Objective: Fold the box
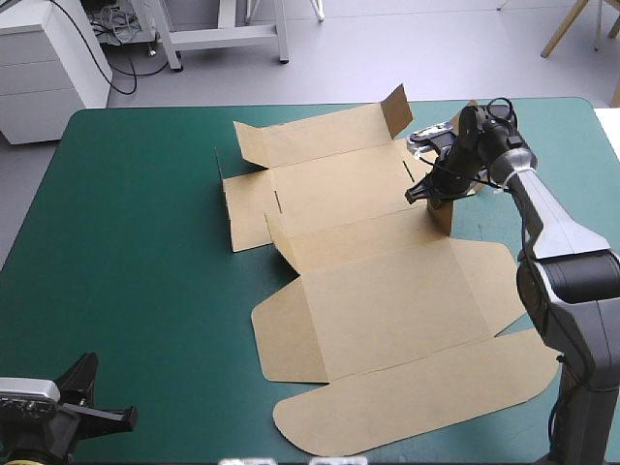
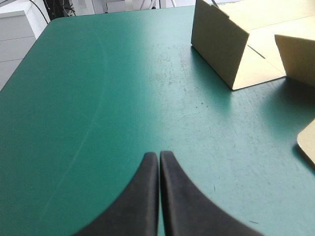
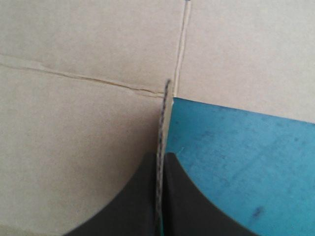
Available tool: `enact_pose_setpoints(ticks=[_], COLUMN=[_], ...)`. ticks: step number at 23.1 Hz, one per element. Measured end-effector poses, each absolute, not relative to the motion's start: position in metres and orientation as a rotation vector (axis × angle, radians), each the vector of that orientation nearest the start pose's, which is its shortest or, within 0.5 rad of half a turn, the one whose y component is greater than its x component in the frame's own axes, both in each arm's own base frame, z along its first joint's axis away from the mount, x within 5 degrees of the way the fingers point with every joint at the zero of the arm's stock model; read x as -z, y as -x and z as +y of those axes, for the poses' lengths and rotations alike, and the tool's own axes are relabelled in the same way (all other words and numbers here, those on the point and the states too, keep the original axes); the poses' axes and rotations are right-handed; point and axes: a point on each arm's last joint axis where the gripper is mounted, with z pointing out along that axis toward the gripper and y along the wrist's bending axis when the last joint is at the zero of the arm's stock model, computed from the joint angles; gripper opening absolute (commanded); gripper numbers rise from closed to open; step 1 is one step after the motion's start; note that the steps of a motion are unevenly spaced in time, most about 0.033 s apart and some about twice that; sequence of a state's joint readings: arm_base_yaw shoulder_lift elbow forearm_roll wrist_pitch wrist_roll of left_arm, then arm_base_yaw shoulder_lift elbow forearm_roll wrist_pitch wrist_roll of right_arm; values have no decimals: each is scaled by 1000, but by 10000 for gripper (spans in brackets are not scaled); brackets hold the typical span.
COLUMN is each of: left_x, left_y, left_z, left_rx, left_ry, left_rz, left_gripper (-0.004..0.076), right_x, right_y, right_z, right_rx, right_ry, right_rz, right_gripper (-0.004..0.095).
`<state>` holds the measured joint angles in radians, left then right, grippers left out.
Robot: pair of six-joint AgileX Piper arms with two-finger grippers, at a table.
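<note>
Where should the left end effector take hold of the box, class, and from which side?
Probably the box's raised left wall, at its top edge, coming from the table's left: it stands upright with a free edge, while the near panels lie flat.

The high view looked down over the teal-green table cover [image 1: 145, 242], while both wrist views sat low and close, all three sharing the brown cardboard box [image 2: 221, 49].

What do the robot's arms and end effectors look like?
The right arm is built of smooth grey and black sections. The left end effector and right end effector each have two broad black fingers curved like fins, wide at the base, narrowing to a tip.
</note>
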<state>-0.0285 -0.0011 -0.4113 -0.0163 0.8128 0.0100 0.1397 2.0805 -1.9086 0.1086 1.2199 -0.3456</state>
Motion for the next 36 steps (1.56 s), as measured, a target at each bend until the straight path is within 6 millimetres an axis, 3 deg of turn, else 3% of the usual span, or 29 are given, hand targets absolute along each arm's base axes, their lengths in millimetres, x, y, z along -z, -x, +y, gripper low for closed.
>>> enact_pose_setpoints(ticks=[5,9,16,24,36], left_x=[-273,-273,-273,-273,-273], left_y=[-14,-14,-14,-14,-14], left_z=[-1,-1,-1,-1,-1], left_rx=[32,32,32,32,32], left_ry=[-34,-34,-34,-34,-34], left_rz=[1884,1884,1884,1884,1884], left_gripper=[-10,-10,-10,-10,-10], right_x=[-274,-276,-279,-278,-281], right_y=[-441,-433,-423,-410,-407], right_z=[94,139,189,225,234], right_rx=[-162,-120,-28,9,-49], right_ry=[1019,1403,1732,1972,2022], right_rz=[2604,2367,2005,1714,1566], right_gripper=[-19,-20,-20,-20,-19])
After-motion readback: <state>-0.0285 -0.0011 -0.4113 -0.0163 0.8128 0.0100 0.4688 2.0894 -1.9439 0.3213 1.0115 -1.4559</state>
